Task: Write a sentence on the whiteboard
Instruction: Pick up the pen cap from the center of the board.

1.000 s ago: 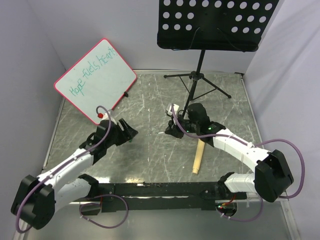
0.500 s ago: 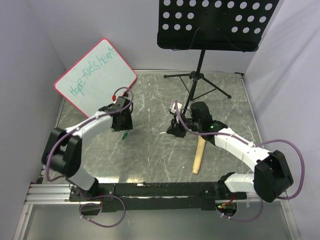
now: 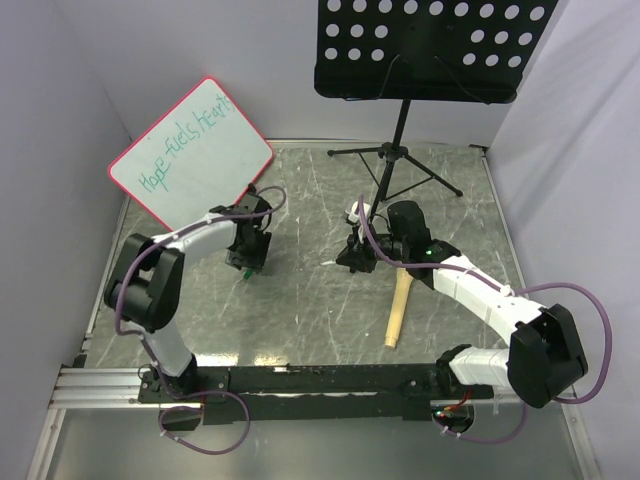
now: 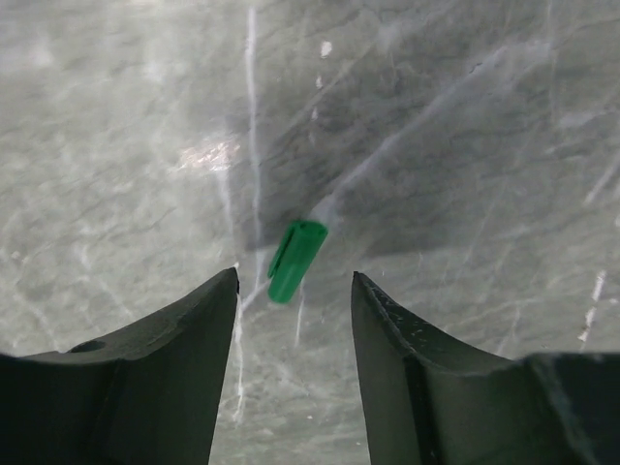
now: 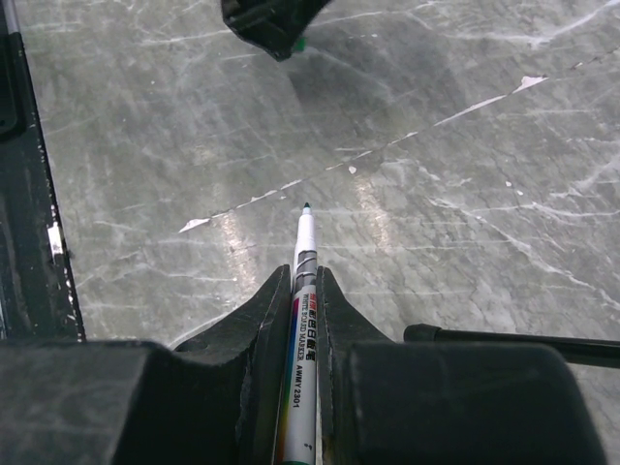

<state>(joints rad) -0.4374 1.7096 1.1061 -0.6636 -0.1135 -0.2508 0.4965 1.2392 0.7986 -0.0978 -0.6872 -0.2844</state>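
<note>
I count two grippers. My left gripper point(image 4: 293, 281) hangs spread wide just above one green cap point(image 4: 295, 260) on the table, and my right gripper point(image 5: 302, 276) is clamped on one uncapped marker point(image 5: 303, 242). Farther back, the one whiteboard point(image 3: 215, 175) stands tilted at the back left, carrying one teal sentence point(image 3: 187, 140).

The top external camera looks down from above and behind the arm bases point(image 3: 165, 375), far enough to show the whole tabletop point(image 3: 300, 310). The left wrist camera faces nearly straight down, close over a green marker cap point(image 4: 295, 260). The right wrist camera looks low along its marker point(image 5: 302, 291) toward the tabletop's left edge, sharing that cap and the left gripper point(image 5: 269, 21).
</note>
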